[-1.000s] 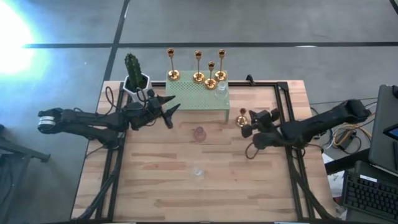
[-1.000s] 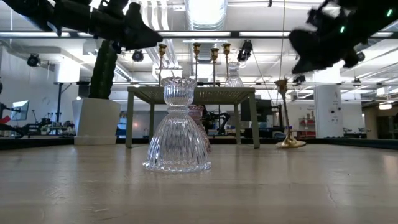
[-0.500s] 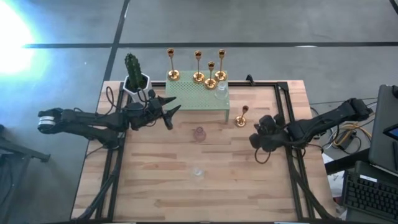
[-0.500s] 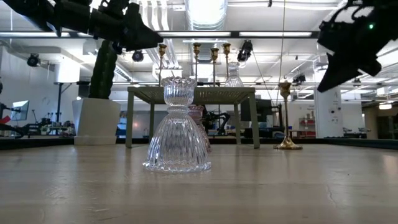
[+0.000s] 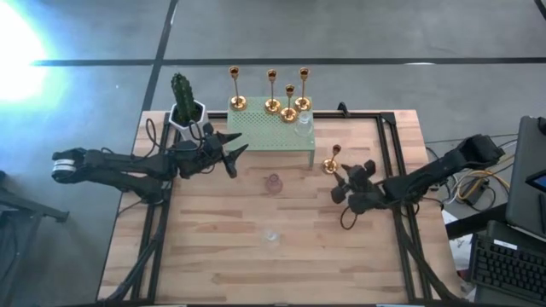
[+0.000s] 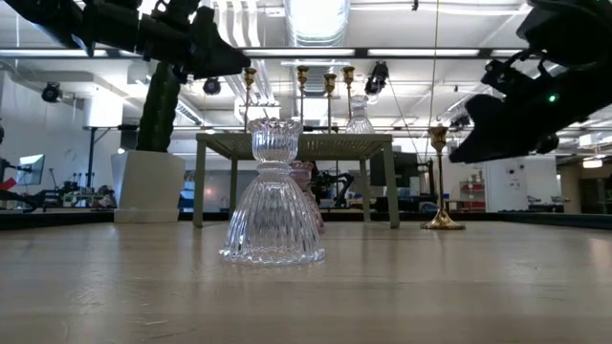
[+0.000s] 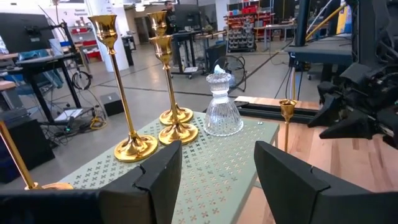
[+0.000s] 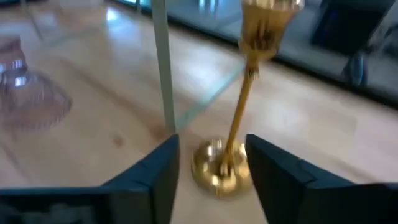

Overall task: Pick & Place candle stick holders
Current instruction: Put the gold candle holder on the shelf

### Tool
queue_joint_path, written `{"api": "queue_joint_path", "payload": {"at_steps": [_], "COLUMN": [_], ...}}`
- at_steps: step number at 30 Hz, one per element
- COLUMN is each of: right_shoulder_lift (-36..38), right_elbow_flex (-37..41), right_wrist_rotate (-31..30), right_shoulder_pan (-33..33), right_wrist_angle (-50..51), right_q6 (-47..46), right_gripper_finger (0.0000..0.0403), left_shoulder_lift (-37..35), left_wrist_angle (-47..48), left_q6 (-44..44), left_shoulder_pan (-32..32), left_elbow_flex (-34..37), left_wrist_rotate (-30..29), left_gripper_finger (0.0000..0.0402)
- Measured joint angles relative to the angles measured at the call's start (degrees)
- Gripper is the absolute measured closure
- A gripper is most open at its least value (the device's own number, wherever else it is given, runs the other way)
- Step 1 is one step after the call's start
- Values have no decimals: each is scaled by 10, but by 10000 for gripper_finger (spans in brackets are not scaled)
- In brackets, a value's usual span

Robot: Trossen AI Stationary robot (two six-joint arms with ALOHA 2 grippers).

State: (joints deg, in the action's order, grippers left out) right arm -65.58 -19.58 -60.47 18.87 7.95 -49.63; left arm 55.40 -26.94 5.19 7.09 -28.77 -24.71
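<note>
Green stand [image 5: 271, 132] — cactus [image 5: 182, 94] beside it.

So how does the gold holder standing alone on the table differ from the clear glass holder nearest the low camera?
The gold holder is shiny opaque metal; the glass holder is clear and ribbed. The gold holder has a slim stem on a small round base; the glass holder is squat with a wide flared skirt. The gold holder stands right beside the green stand, just ahead of the right gripper with its jaws open; the glass holder stands alone mid-table. Both are upright on the wood.

Glossy gold metal holder [image 8: 233, 124]; wood table [image 5: 299, 247].
</note>
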Motion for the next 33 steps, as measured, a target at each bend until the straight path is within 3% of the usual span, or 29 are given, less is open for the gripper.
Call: {"api": "queue_joint_path", "payload": {"at_steps": [3, 6, 10, 13, 24, 33], "right_shoulder_lift": [-41, -74, -114, -141, -205, -207], "right_elbow_flex": [16, 19, 21, 11, -35, -36], "right_wrist_rotate": [-65, -101, -102, -102, -101, -66], "right_shoulder_pan": [0, -3, -12, -22, -82, -134], "right_wrist_angle": [-69, -75, -75, -75, -78, -153], "right_q6": [15, -52, -135, -146, -118, -52], "right_gripper_finger": [188, 168, 155, 155, 172, 187], "left_shoulder_lift": [0, 0, 0, 0, 0, 0], "left_wrist_angle": [0, 0, 0, 0, 0, 0], "left_q6": [11, 16, 17, 17, 17, 23], "left_shoulder_pan": [1, 1, 7, 12, 12, 12], "left_elbow_flex": [0, 0, 0, 0, 0, 0], "left_wrist_rotate": [0, -3, -3, -3, -2, -2], "left_gripper_finger": [195, 195, 195, 195, 195, 195]}}
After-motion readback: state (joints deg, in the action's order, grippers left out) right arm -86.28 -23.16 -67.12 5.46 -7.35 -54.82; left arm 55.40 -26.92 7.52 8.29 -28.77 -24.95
